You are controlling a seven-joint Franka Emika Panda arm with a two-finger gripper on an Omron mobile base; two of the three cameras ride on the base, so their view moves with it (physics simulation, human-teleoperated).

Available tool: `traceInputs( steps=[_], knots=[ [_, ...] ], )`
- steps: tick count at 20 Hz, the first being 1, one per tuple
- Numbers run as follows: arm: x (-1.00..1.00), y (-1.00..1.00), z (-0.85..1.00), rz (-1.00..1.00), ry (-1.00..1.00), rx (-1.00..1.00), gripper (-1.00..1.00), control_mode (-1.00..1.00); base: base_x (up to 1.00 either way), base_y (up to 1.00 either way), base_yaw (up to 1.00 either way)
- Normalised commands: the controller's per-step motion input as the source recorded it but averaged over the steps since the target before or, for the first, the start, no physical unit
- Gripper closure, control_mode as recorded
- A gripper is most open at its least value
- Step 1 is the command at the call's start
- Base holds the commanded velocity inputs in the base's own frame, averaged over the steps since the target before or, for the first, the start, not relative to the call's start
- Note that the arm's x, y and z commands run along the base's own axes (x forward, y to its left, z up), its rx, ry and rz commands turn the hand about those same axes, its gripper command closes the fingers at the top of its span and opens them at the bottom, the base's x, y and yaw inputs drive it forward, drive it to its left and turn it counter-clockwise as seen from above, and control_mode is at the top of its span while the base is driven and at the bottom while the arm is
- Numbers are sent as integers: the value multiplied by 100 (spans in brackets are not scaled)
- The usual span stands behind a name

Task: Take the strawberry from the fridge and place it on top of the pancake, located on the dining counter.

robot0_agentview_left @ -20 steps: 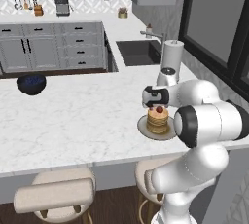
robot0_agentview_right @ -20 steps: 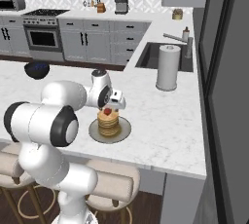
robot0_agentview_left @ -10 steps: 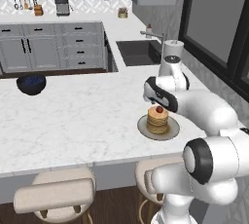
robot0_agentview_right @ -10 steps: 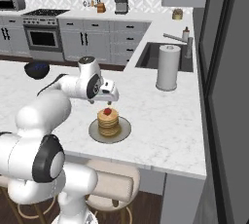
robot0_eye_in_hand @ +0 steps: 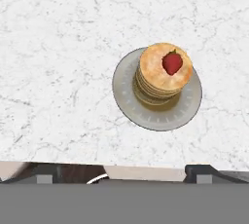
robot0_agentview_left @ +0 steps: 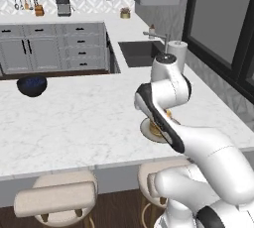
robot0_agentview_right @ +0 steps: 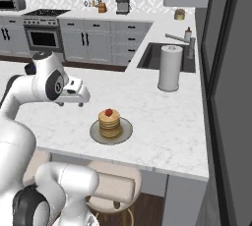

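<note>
a: where was the strawberry (robot0_eye_in_hand: 172, 63)?
b: sat on top of the pancake (robot0_eye_in_hand: 163, 77) stack, on the grey plate (robot0_eye_in_hand: 127, 97), near the front edge of the dining counter (robot0_agentview_right: 162, 127).
a: gripper (robot0_eye_in_hand: 124, 170)?
b: jaws spread wide, holding nothing, up above the plate and clear of it.

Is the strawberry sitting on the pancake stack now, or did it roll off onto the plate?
On the stack. The strawberry rests on the top pancake, toward one edge, clear of the plate; the right base view shows it on top too.
</note>
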Motion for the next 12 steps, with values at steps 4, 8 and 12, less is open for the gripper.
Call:
traceInputs(
  steps=[4,8,12],
  knots=[
    [-77,42,-60,1,18,-1,-100,-100,0,0,0],
    [-62,24,-71,3,9,-1,-100,-100,0,0,0],
    [-39,6,-70,7,11,0,-100,-100,0,0,0]
  ],
)
